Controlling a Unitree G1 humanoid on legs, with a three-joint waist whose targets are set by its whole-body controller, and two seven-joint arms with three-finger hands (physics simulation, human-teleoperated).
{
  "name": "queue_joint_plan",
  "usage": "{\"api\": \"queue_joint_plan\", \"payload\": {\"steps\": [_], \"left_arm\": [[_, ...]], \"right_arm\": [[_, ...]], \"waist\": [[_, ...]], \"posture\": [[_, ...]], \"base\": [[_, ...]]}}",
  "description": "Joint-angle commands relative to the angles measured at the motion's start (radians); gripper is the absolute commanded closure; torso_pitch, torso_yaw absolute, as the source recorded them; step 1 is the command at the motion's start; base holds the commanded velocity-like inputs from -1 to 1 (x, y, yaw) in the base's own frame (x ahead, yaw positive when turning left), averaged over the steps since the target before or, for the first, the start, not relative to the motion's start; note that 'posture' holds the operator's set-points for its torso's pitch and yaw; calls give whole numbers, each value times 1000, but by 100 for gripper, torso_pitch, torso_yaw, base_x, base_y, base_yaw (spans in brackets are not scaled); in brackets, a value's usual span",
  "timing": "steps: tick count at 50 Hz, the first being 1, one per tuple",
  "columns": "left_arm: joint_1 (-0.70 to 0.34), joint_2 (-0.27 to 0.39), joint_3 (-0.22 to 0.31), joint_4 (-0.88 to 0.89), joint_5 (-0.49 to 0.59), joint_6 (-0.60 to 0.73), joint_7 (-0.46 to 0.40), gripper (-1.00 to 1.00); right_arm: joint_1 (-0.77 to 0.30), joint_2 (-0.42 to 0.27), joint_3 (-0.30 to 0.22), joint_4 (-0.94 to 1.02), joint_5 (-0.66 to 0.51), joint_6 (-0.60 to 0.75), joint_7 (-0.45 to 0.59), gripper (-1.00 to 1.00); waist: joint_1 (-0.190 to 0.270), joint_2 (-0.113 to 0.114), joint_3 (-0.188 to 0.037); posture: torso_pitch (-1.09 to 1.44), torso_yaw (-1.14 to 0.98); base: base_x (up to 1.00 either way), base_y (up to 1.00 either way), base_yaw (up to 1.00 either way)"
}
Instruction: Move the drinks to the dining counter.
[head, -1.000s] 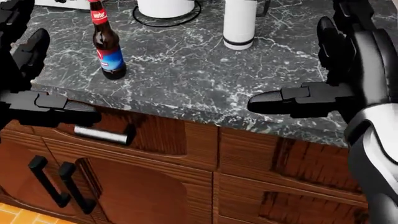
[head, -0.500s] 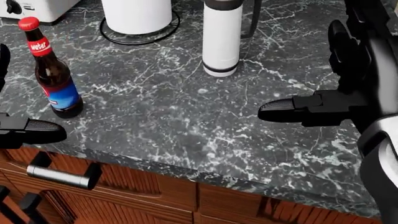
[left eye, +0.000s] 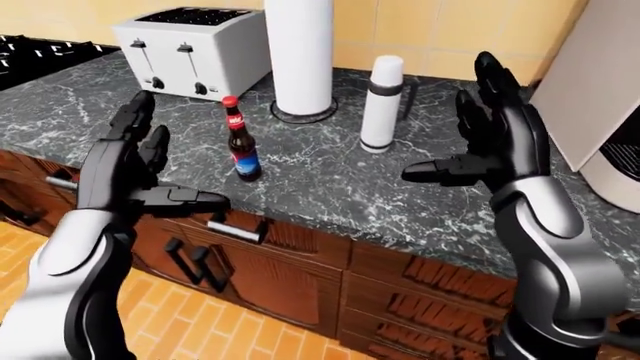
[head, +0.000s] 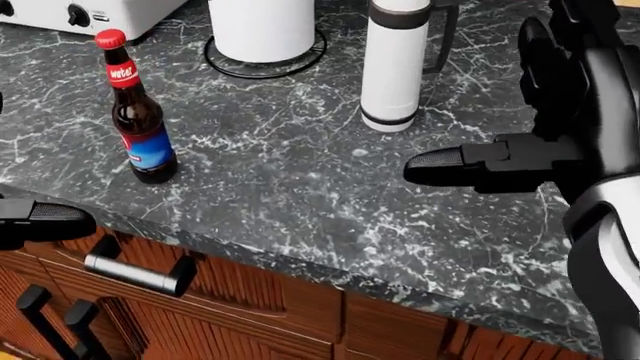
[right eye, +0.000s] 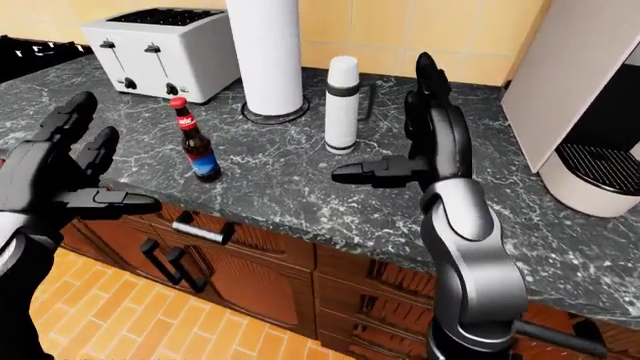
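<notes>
- Left-eye view: the beer bottle stands upright on the dark marble counter, near its lower edge. The white thermos stands upright to its right, well apart. Both are drinks, I judge, and neither is held. The left hand hangs just left of the bottle with fingers spread, holding nothing. The right hand hovers right of the thermos, spread wide too, thumb pointing left, empty.
- Head view: the whole picture has shifted since 0.5 s ago, so the camera has moved, not the things. The bottle now sits further right in the picture, and the thermos slightly right. The paper towel roll and a corner of the toaster show at the top. The right hand keeps nearly the same place and pose. Only a dark fingertip of the left hand shows at the lower left edge.
- Right-eye view: the same layout, with a coffee machine at the right edge. My reading is that the robot is squaring up to the counter, and no grasp has begun.
</notes>
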Motion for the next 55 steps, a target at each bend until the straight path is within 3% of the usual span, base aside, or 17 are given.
{"api": "queue_joint_plan", "payload": {"steps": [1,3,6,8,14,17,18,21,23,25,28,29,33,38,39,42,55], "left_arm": [[-28,11,0,-26,-1,-21,-2,-100],[-28,7,-7,-18,5,-31,-3,-100],[-32,1,-19,-6,15,-39,-4,-100],[-39,-2,-27,-8,20,-33,-2,-100],[-37,-4,-24,-9,26,-33,-6,-100],[-32,-5,-22,-7,30,-38,-9,-100],[-31,-6,-23,-4,31,-43,-11,-100],[-33,-7,-20,-4,31,-42,-11,-100],[-27,-5,-9,-2,29,-46,-15,-100],[-11,-3,3,1,29,-58,-19,-100],[8,5,24,-18,26,-50,-24,-100],[15,6,29,-22,26,-52,-26,-100],[32,12,56,-29,20,-55,-34,-100],[57,17,81,-44,14,-57,-40,-100],[63,17,85,-50,13,-56,-42,-100],[77,14,93,-61,11,-57,-47,-100],[117,11,133,-72,15,-70,-70,-100]], "right_arm": [[-23,-12,-12,-26,3,-27,-17,-100],[-17,-15,-13,-25,6,-29,-22,-100],[-4,-19,-22,-9,13,-56,-22,-100],[0,-25,-29,-17,20,-54,-24,-100],[7,-28,-29,-11,26,-68,-27,-100],[11,-26,-24,-5,26,-76,-29,-100],[12,-26,-23,-5,25,-77,-29,-100],[14,-27,-22,-3,24,-81,-27,-100],[12,-26,-21,-4,24,-81,-28,-100],[11,-25,-19,2,22,-88,-27,-100],[5,-20,-10,-3,19,-83,-32,-100],[7,-18,-6,-4,16,-83,-32,-100],[6,-12,-2,-3,10,-87,-30,-100],[5,-1,12,-11,1,-84,-31,-100],[9,1,12,-9,-1,-88,-30,-100],[15,11,23,-12,-8,-93,-29,-100],[-5,71,90,-9,-59,-91,-24,-100]], "waist": [[-2,3,-23],[-7,9,-40],[-21,28,26],[-21,28,40],[-12,6,-6],[-7,-53,-18],[-15,-36,-11],[-22,-44,2],[-19,-34,-20],[-24,-24,-1],[-26,51,-12],[-26,7,-9],[-16,38,-7],[-13,-27,14],[-11,2,1],[-17,10,-14],[-30,12,-25]], "posture": [[0,0],[0,0],[0,0],[0,0],[0,0],[0,0],[0,0],[0,0],[0,0],[0,0],[0,0],[0,0],[0,0],[0,0],[0,0],[0,0],[0,0]], "base": [[0,0,0],[4,0,0],[44,0,0],[53,0,0],[54,0,0],[53,0,0],[53,0,0],[47,0,0],[3,0,0],[0,0,0],[0,0,0],[0,0,0],[0,0,0],[0,0,0],[0,0,0],[0,0,0],[0,0,0]]}}
